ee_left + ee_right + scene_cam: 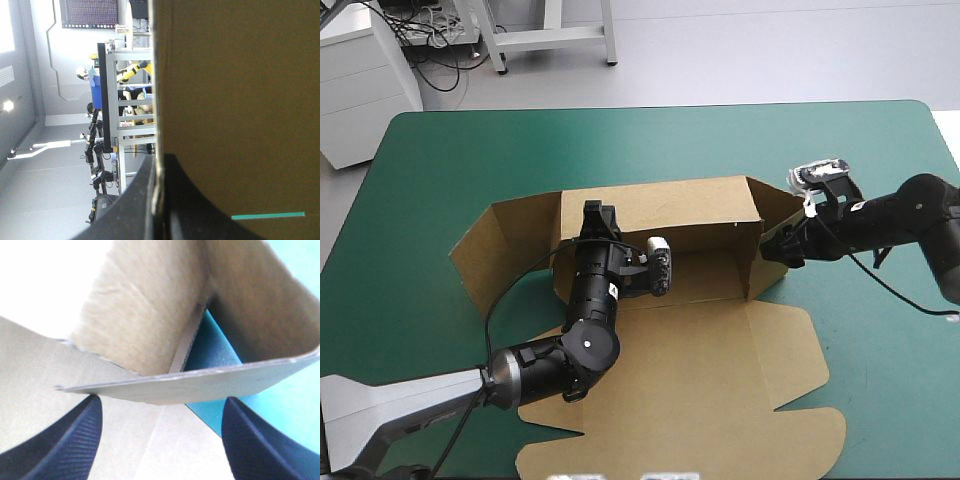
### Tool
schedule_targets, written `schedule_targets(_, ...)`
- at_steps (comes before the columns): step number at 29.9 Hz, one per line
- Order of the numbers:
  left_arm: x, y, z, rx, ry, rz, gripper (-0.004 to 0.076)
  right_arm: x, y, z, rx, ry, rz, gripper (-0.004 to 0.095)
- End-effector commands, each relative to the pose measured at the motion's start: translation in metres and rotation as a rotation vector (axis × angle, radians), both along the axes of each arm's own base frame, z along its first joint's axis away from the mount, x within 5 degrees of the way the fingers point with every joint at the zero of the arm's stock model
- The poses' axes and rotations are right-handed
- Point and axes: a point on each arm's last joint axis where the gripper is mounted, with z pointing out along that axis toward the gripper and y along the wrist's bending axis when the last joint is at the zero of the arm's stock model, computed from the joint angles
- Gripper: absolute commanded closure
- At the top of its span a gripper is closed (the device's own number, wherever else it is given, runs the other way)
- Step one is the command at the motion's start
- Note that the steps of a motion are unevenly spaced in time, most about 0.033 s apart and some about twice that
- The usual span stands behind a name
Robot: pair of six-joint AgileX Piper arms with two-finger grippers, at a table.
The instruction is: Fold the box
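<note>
While the left pincer (597, 213) clamps the box (680, 345), the right pincer (162, 400) stands apart.

Brown box (150, 320) ahead of parted fingers (62, 445)

brown board on teal-green
the box (700, 330) is plain brown all over; the table cover (420, 200) is flat teal-green; the right gripper's fingers (65, 445) are black with fine ribbed lines.
</note>
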Motion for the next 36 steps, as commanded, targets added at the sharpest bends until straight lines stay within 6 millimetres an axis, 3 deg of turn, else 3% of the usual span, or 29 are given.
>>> schedule_targets(1, -0.001, 0.002, 0.029, -0.014, -0.143, -0.017, 0.0756, -0.015, 0.001, 0.054, 0.067, -0.173, -0.041, 0.0278)
schedule_targets(6, -0.001, 0.002, 0.029, -0.014, -0.143, -0.017, 0.0756, -0.010, -0.004, 0.099, 0.080, -0.291, -0.134, 0.0278)
schedule_targets(9, -0.001, 0.002, 0.029, -0.014, -0.143, -0.017, 0.0756, 0.003, -0.010, 0.119, 0.031, -0.344, -0.195, 0.0278)
schedule_targets(15, -0.001, 0.002, 0.029, -0.014, -0.143, -0.017, 0.0756, 0.045, -0.021, 0.133, -0.056, -0.364, -0.289, 0.0278)
schedule_targets(20, -0.001, 0.002, 0.029, -0.014, -0.144, -0.015, 0.0756, 0.078, -0.020, 0.123, -0.056, -0.346, -0.293, 0.0278)
schedule_targets(27, -0.001, 0.002, 0.029, -0.006, -0.147, -0.013, 0.0756, 0.117, -0.020, 0.087, -0.092, -0.297, -0.273, 0.0278)
schedule_targets(36, -0.001, 0.002, 0.029, -0.006, -0.147, -0.013, 0.0756, 0.118, -0.020, 0.064, -0.174, -0.171, -0.178, 0.0277)
